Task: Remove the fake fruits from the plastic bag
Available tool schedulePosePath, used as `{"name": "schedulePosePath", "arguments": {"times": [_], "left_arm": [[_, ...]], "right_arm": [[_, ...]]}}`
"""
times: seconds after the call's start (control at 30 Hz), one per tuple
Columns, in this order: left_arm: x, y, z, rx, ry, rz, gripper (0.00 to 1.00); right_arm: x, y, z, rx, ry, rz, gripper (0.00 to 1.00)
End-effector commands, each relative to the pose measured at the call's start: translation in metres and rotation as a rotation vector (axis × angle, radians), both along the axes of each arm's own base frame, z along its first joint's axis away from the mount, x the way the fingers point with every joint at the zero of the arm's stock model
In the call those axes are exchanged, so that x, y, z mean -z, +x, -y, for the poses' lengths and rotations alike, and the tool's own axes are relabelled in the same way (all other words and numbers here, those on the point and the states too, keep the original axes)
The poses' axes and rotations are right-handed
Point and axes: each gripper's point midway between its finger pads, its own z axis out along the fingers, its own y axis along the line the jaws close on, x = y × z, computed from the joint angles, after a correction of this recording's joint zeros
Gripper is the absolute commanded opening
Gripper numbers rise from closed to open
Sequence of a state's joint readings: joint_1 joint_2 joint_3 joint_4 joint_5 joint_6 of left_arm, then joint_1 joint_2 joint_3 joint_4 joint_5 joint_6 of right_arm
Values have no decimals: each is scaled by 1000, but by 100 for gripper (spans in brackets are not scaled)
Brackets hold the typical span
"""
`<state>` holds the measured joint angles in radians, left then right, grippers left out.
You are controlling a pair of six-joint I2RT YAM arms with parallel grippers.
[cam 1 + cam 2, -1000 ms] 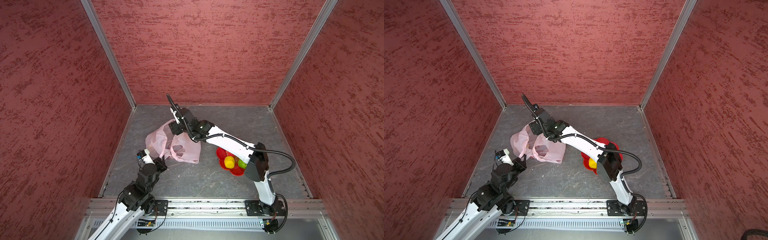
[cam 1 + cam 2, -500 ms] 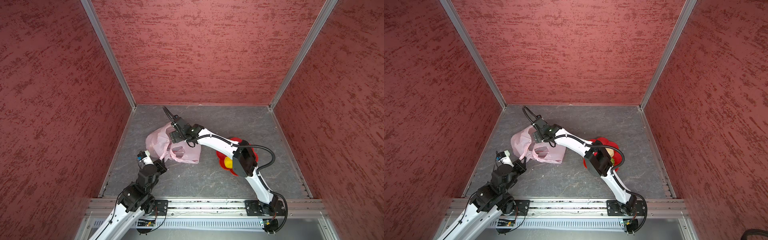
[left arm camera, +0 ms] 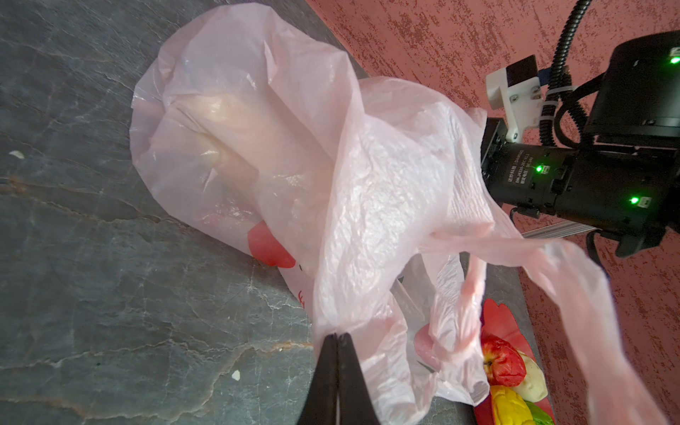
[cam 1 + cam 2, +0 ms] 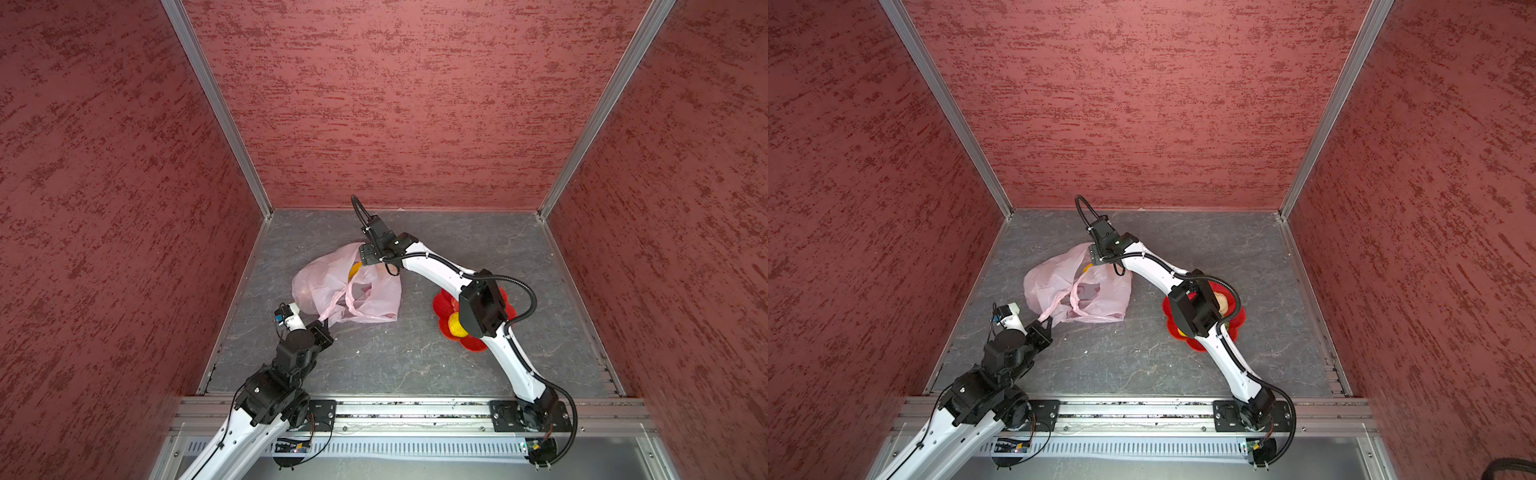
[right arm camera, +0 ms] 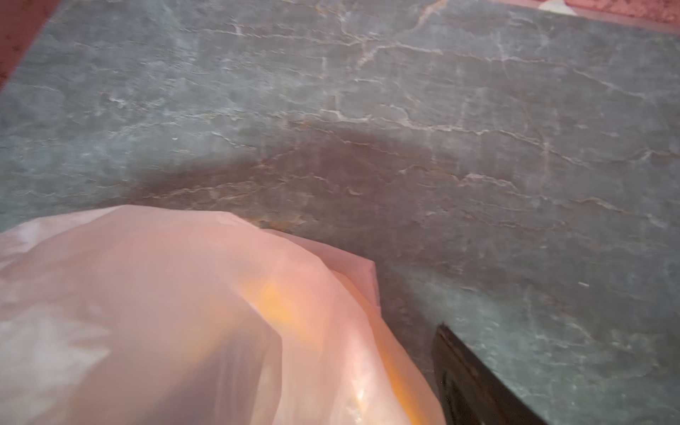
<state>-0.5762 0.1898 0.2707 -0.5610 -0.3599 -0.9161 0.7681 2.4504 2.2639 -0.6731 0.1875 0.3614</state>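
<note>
Done so far: four fruits are sitting on the red plate [image 4: 442, 303], which is lying apart from the plastic bag [image 4: 332, 282] on its right-arm side. They are a red fruit [image 3: 502, 362], a yellow fruit [image 4: 455, 326], a green fruit [image 3: 538, 417] and a beige fruit [image 4: 1222, 303].
Left to do: a yellow-orange shape [image 4: 354, 269], probably the banana, is showing through the film at the bag's far edge. A pale lump [image 3: 220, 121], likely another beige ball, is bulging the bag's closed end. Most of the job is looking finished.
Bag: it is lying crumpled on the grey floor [image 4: 415, 357], with one loop handle [image 3: 574, 279] hanging loose.
Left arm [image 4: 291, 361]: it is reaching low toward the bag's near corner.
Left gripper [image 3: 335, 338]: its jaws are pressing together on a gathered fold of the bag and holding it taut.
Right arm [image 4: 436, 270]: it is arching over the plate, with its wrist bending down at the bag's far edge.
Right gripper [image 4: 362, 261]: it is hovering beside the yellow-orange shape. Only one finger [image 5: 471, 382] is showing, so I cannot tell whether it is gripping anything.
</note>
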Motion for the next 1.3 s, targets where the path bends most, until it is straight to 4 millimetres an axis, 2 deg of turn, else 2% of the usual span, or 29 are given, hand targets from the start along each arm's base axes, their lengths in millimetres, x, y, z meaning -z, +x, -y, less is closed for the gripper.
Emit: {"name": "schedulePosePath", "arguments": {"times": [0.0,0.17,0.33,0.43,0.67,0.83,1.1,1.27], "left_arm": [[8,-1,-2,-11,6,-24,0],[9,0,-3,-16,7,-24,0],[5,5,0,-16,8,-10,0],[1,12,4,-5,13,7,0],[-5,26,10,-1,30,33,0],[-7,31,11,-7,28,53,0],[5,32,6,-34,25,53,0],[19,29,5,-41,21,28,0]], "right_arm": [[-15,10,-11,-21,49,52,66],[-29,13,-21,-69,99,96,29],[-61,12,-28,-118,156,168,11],[-84,9,-30,-159,173,205,5],[-147,-14,-34,-293,209,312,0],[-177,-39,-39,-380,201,373,0],[-199,-89,-50,-473,162,442,0],[-202,-111,-48,-467,144,469,0]]}}
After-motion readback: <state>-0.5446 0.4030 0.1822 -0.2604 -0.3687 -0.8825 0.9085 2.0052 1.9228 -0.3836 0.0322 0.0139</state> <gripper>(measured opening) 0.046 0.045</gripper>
